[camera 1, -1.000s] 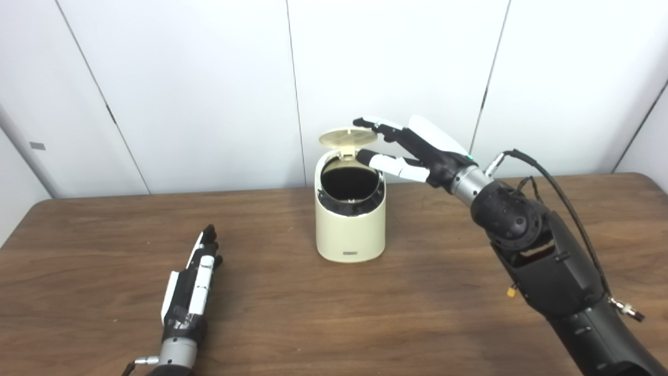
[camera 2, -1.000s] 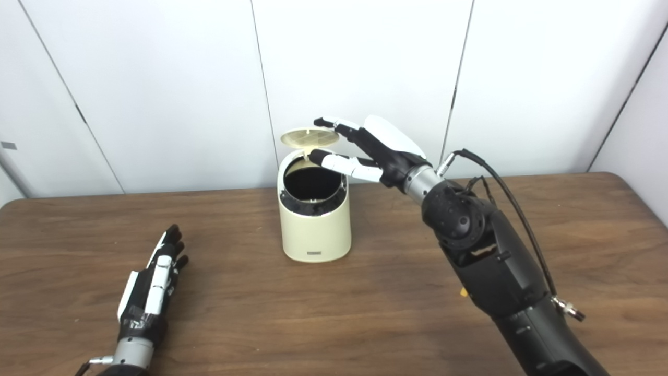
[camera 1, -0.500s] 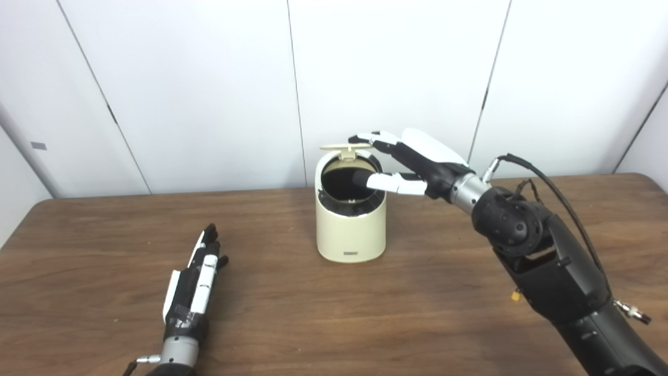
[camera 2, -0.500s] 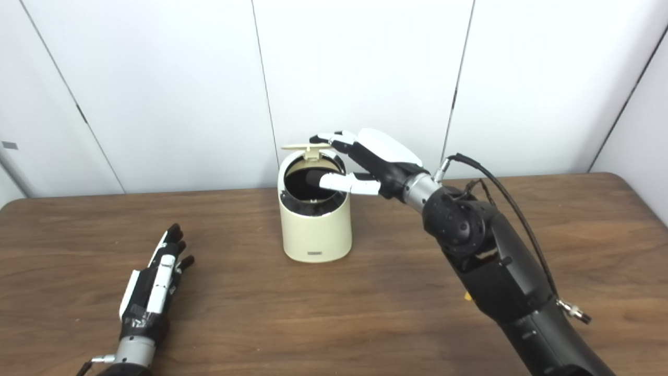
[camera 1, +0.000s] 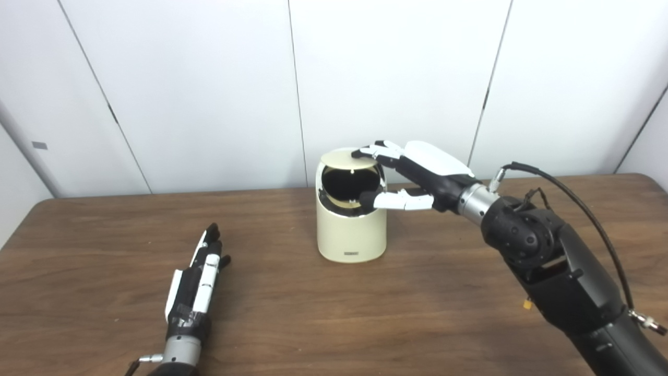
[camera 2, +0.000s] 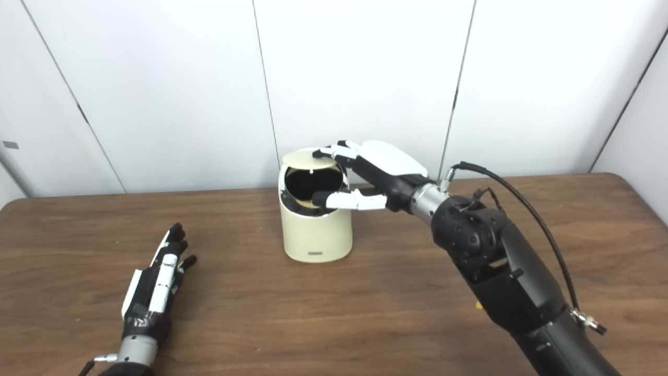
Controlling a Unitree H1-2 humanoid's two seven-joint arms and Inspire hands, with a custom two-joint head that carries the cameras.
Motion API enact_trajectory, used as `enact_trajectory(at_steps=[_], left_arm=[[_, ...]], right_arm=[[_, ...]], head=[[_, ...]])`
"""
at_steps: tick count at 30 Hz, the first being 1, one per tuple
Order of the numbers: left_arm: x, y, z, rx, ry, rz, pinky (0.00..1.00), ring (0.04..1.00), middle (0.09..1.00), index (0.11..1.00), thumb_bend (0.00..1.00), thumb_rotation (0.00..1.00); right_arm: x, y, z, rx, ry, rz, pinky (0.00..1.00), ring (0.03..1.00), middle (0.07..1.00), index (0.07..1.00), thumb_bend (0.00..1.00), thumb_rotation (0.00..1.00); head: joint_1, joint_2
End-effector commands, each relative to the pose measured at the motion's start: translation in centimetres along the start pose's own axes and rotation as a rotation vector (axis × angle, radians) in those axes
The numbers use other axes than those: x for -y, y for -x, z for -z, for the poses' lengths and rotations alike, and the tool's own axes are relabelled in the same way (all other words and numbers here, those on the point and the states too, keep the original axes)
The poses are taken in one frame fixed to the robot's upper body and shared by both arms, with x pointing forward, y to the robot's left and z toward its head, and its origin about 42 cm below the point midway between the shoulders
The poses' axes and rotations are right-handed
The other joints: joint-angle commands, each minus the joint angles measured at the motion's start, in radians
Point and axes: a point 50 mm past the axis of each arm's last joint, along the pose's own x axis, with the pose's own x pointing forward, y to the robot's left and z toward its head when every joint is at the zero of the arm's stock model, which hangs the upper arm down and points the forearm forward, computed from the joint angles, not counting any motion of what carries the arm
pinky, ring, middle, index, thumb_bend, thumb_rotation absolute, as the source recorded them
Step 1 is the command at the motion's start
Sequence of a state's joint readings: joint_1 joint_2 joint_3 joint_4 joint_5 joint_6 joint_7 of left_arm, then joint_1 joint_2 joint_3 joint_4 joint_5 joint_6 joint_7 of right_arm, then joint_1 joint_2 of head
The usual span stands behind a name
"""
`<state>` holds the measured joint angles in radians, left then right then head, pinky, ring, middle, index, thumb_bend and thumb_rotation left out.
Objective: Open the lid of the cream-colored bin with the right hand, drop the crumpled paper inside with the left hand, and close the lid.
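a dark brown wood-grain table (camera 1: 323, 313) fills the lower half of the frame; white wall panels (camera 1: 209, 78) with thin dark seams fill the upper half. the cream-colored bin (camera 1: 350, 224) stands upright at centre, its lid (camera 1: 348, 159) tilted partly down over the dark opening. the right hand (camera 1: 412, 175), fingers spread and holding nothing, touches the lid's right edge. the left hand (camera 1: 195, 284) hovers open and released at lower left.

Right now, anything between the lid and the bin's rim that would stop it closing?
Possibly the right hand itself: its fingers rest on top of the lid, but its thumb lies across the bin at the opening's right rim, under the lid. Nothing else visible blocks it.
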<state>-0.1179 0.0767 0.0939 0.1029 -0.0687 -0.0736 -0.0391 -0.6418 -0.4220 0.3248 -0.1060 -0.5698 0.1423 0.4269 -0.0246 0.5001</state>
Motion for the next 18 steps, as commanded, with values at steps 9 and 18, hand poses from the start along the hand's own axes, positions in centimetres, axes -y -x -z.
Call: enact_trajectory(at_steps=[9,18], left_arm=[[1.7,1.4,2.1,-0.086,-0.055,0.006,1.00,1.000,1.000,1.000,0.56,0.94],[1.9,1.4,1.8,-0.085,-0.111,0.003,1.00,1.000,1.000,1.000,0.56,0.96]], right_arm=[[0.0,1.0,-0.7,0.045,0.129,-0.004,1.00,1.000,0.959,0.897,0.62,1.00],[-1.5,1.1,-0.8,0.050,0.224,-0.033,1.00,1.000,0.962,0.879,0.65,1.00]], head=[[0.008,0.004],[0.017,0.015]])
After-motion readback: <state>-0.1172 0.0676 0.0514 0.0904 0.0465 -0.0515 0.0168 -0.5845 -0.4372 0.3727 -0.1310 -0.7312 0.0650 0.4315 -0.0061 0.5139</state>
